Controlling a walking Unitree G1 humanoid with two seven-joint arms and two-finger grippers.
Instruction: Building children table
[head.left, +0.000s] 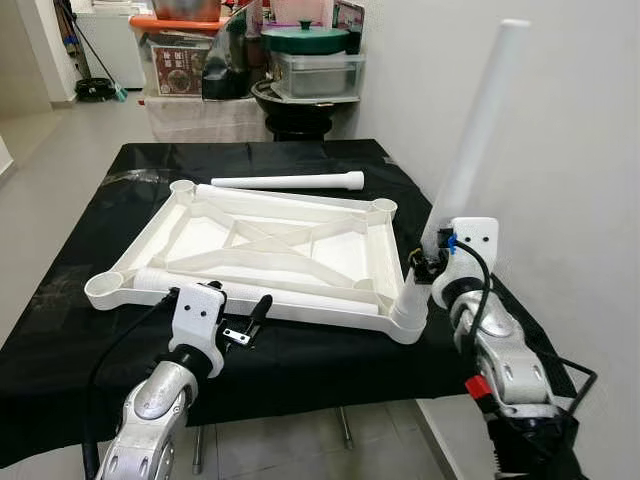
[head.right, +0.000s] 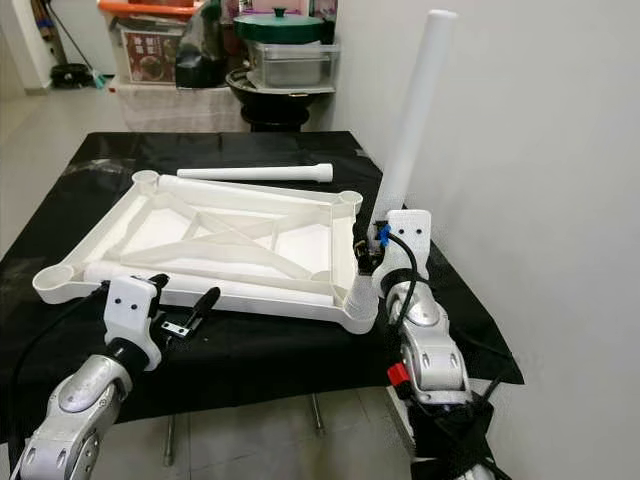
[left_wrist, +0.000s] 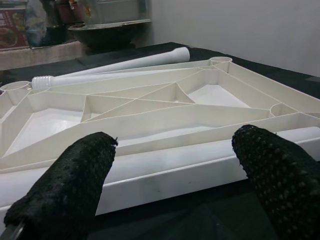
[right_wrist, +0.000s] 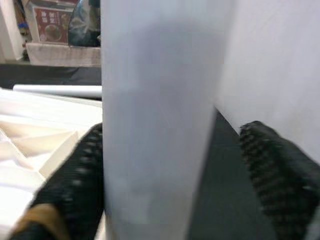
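The left arm is reaching up from below toward the near edge of the bench (head.left: 300, 365), which is wearing a black cloth. Its left gripper (head.left: 248, 325) is pointing at the near side of the white tabletop frame (head.left: 290, 250) and is hanging just in front of it, with its black fingers (left_wrist: 75, 190) spread wide and holding nothing.

The right arm is bending up at the near right corner of the bench. Its right gripper (head.right: 375, 255) is sitting around the bottom part of a tall white leg (head.left: 478, 130). One finger is touching the leg, and the other finger (right_wrist: 277, 175) is standing off to the side with a gap, so the gripper is not squeezing the leg.

The leg is standing up, leaning a little, in the round socket at the near right corner of the frame. The frame is lying upside down in the middle of the bench, showing its crossing ribs.

A second white leg (head.left: 290, 182) is lying flat on the bench just past the far side of the frame.

Behind the bench, boxes and tubs are stacking up. A clear storage box (head.left: 315, 72) is wearing a green lid (head.left: 305, 40). What is inside is too hard to tell.
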